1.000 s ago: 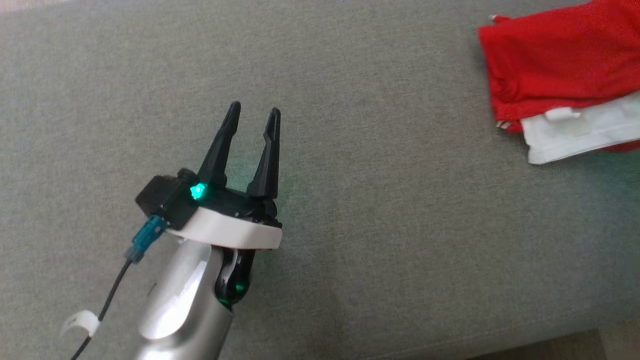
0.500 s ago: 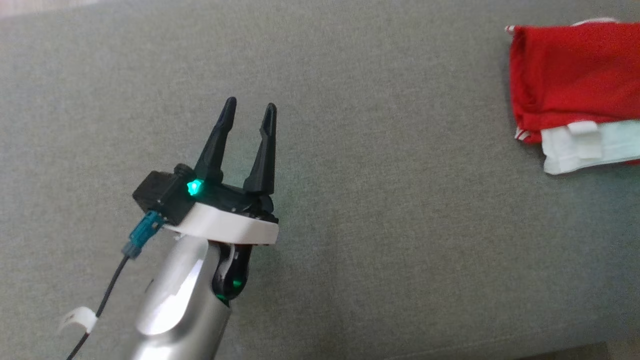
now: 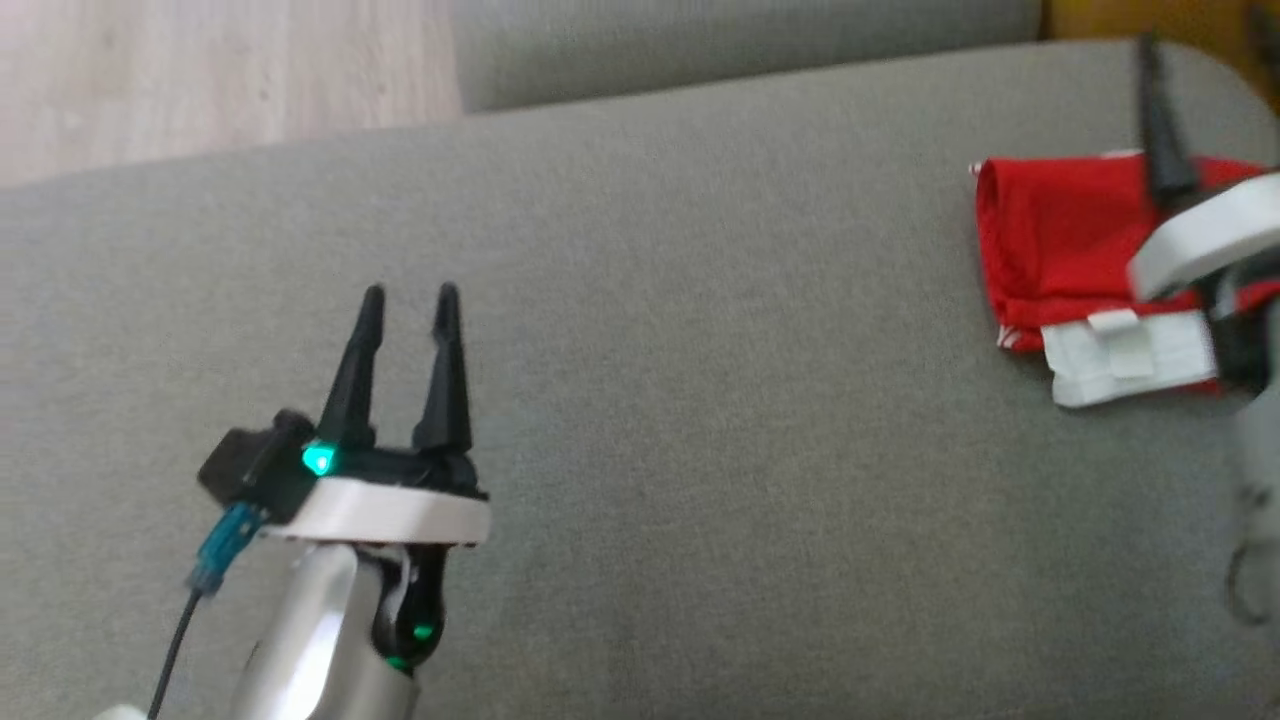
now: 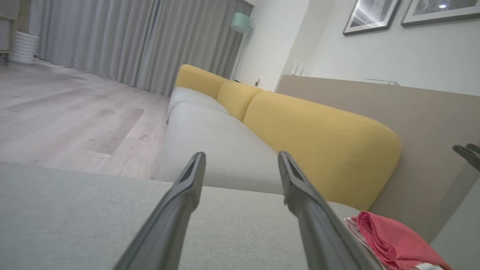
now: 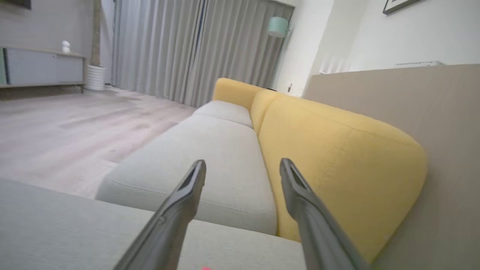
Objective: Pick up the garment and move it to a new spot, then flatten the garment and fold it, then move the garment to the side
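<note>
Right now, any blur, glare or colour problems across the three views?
Right wrist view: soft overall, the right hand blurriest. Left wrist view: similar softness; the garment looks washed out, pinkish. Head view: the left hand fairly crisp, green light glowing; the right hand smeared at the right edge; no harsh glare.

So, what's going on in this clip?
A two-armed robot is working at a grey sofa seat. The red and white garment lies folded on it, off to the robot's right. The right gripper is rising open, well above the seat, holding nothing. The left gripper is open and empty too, above bare seat well to the garment's left.
</note>
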